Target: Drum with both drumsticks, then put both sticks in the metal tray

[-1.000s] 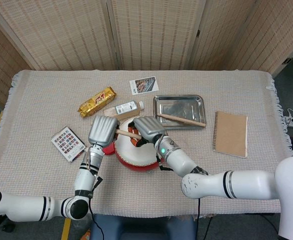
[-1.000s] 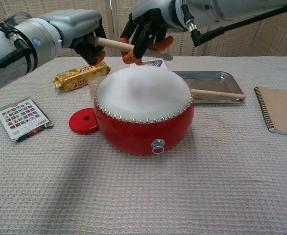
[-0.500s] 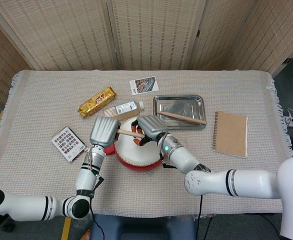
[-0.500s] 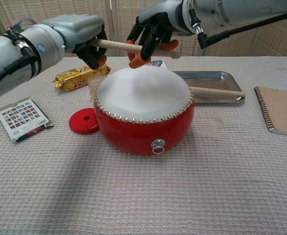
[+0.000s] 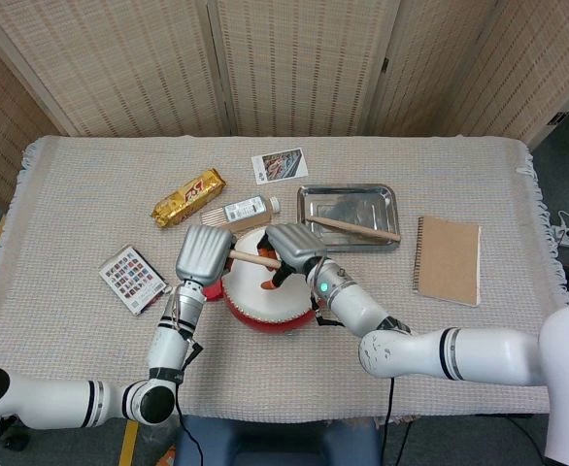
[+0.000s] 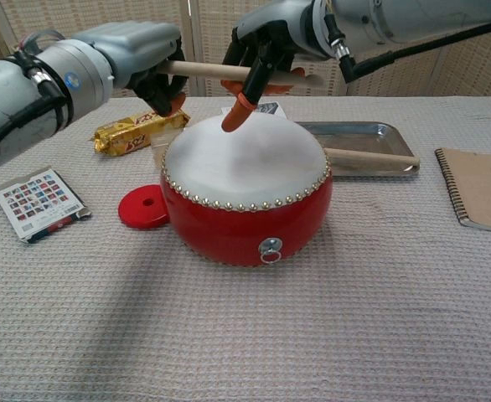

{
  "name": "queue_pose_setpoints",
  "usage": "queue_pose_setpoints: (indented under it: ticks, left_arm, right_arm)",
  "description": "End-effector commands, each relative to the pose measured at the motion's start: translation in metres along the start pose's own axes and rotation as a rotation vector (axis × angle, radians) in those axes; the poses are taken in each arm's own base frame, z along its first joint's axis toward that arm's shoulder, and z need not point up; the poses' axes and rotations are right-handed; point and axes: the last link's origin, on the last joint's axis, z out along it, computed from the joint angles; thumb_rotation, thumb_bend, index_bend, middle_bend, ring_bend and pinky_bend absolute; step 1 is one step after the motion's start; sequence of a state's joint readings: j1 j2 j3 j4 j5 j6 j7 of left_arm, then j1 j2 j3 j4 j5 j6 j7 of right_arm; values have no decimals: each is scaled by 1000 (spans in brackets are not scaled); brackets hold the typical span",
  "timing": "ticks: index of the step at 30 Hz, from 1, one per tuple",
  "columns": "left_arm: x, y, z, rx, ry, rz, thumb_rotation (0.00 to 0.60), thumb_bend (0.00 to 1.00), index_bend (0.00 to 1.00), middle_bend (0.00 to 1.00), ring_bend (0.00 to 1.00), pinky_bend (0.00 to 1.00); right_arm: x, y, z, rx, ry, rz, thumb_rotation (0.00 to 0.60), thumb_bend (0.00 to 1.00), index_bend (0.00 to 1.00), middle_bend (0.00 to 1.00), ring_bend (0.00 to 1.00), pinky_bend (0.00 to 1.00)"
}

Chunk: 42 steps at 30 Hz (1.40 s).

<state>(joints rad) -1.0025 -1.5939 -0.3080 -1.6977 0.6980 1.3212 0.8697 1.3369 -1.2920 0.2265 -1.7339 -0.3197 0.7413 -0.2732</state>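
Head view: "FAT"-like lettering, gold wrapper (image 5: pixel 187 197)

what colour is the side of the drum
Red, with a band of small metal studs below the white skin; the drum shows best in the chest view.

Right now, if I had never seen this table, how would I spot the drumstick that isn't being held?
Start at the red drum in the middle of the table. Just behind and to its right lies a shiny metal tray. The free drumstick lies slanted across the tray's near edge, while the other stick is held above the drum.
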Motion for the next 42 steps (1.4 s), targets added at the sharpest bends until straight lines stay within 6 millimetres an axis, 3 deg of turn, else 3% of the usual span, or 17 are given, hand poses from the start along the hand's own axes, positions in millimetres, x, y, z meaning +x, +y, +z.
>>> queue_pose_setpoints:
  ticks: [1,4,13,21,24,27,30,34,42]
  left_arm:
    - [-1,-1,-1,-1,8,2,600,713,905,1000,1000,1000]
    - [-2,-2,-2,-3,8,5,600,713,896,1000,1000,1000]
    - [-1,1,-6,-23,20,21,600,708,825,998,948,1000]
    - [1,2,-8,-42,31,36,600,654,598,802,755,998]
    - [1,2,-9,-51,32,43,600,620,492,700,657,917]
    - [1,3,-10,-58,29,48,600,570,380,544,502,745]
    - [2,3,-10,-60,30,46,600,532,315,451,416,651]
    - [3,3,-9,-64,27,37,600,453,155,278,255,494]
    - [8,-1,-8,-62,37,31,600,391,17,138,107,349]
  right_arm:
    - [0,-1,1,3,5,1,600,153,809,754,881,1000]
    - [0,-2,1,7,19,1,600,242,850,768,886,1000]
    - [-1,-4,0,14,37,-1,600,326,921,804,908,1000]
    - [-1,-2,-2,17,55,-7,600,347,996,832,924,1000]
    - [-1,-1,-2,16,55,-8,600,354,1000,840,929,1000]
    - [-1,-1,-3,15,55,-10,600,365,1000,841,930,1000]
    - [-2,0,-3,14,55,-12,600,365,1000,843,930,1000]
    - [-3,1,-4,8,52,-20,600,368,1000,845,931,1000]
    - [-6,3,-4,-2,44,-35,600,377,1000,846,931,1000]
